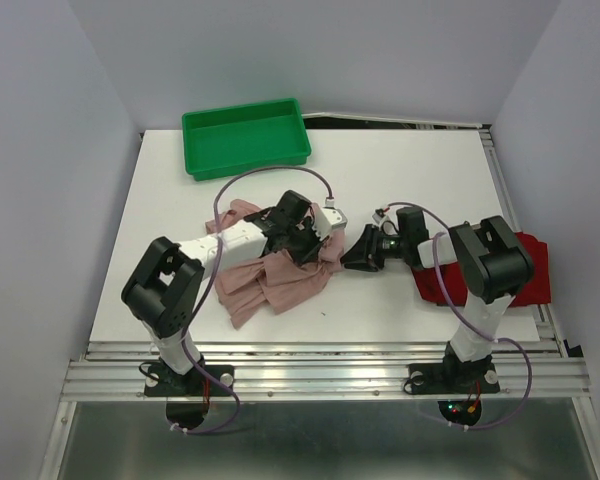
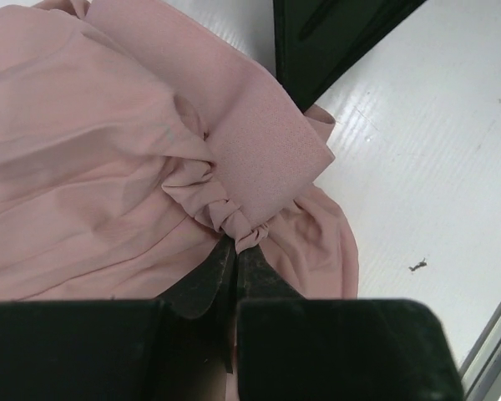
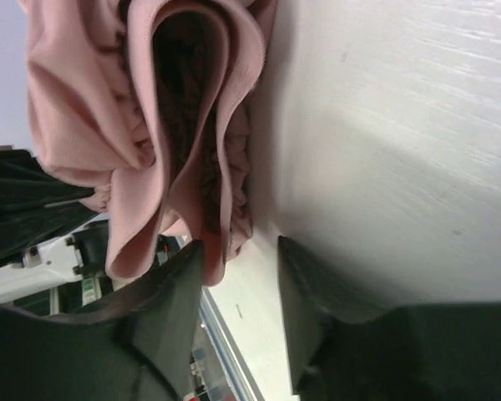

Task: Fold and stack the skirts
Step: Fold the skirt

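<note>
Pink skirt (image 2: 108,167) pinched by left gripper (image 2: 234,244)
A ruffle is clamped — the right gripper (image 3: 238,259) is held parted at the hem, seemingly empty.

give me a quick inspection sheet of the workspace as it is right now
surface: white table, one small dark speck
job's things: pink skirt bunched left of centre; dark red skirt at right edge, partly under the right arm; not stacked
clutter: green tray at far edge, nothing in it
grippers: left gripper pinching the pink skirt; right gripper open at its edge
cables: purple cable arcs over the left arm, another along the right
surroundings: pale walls, metal rails at near edge
</note>
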Controlling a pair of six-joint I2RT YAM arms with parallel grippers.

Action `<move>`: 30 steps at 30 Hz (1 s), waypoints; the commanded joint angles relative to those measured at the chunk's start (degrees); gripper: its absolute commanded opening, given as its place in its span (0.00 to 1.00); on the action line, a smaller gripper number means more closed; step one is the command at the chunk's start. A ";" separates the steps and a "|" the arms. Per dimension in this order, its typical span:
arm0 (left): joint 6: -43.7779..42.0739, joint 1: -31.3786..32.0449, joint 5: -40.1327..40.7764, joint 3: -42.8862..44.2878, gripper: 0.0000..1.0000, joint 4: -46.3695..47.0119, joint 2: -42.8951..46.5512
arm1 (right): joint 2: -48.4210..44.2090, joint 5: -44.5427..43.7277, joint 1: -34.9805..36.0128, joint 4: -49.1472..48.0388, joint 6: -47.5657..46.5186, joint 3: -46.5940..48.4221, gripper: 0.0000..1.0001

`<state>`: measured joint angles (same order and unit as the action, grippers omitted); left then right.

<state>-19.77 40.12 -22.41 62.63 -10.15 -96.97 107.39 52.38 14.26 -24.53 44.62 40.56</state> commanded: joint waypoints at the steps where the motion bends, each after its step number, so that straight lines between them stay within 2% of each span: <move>1: 0.87 -0.22 2.55 2.67 0.00 0.83 -2.42 | -0.08 -0.70 0.24 -3.07 -0.76 1.55 0.48; 2: 1.05 -0.22 2.20 2.50 0.00 1.10 -3.04 | -0.95 -0.53 0.24 -2.80 -0.85 1.28 0.52; 3: 1.31 -0.22 1.68 2.41 0.00 1.88 -3.92 | -1.48 0.08 0.24 -2.54 -0.85 0.58 0.60; 6: 2.01 -0.13 -0.08 2.06 0.00 3.38 -4.98 | -3.50 1.84 0.24 -2.71 -0.15 -0.74 0.68; 10: 2.45 0.14 -0.96 1.97 0.00 4.26 -5.42 | -5.79 5.09 0.24 -3.50 0.81 -1.35 0.77; 13: 2.46 0.14 -1.14 1.18 0.00 4.79 -5.25 | -6.58 5.02 0.24 -3.85 0.99 -1.36 0.80; 18: 2.81 0.14 -2.19 0.21 0.00 5.41 -4.98 | -2.73 0.45 0.24 -5.08 2.75 1.27 0.77; 26: 3.33 0.14 -3.16 0.39 0.00 5.76 -5.07 | 3.70 -1.58 1.55 -14.21 7.41 2.69 0.70; 27: 3.25 0.14 -3.16 0.47 0.00 5.76 -5.25 | 4.57 -1.75 1.56 -14.75 7.41 2.95 0.69; 30: 3.07 0.14 -2.99 0.74 0.01 5.58 -5.42 | 5.81 -2.37 2.09 -17.03 8.99 3.74 0.54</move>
<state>-16.97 40.05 -24.01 63.35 -5.48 -103.20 111.20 52.80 15.46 -35.48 51.94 42.35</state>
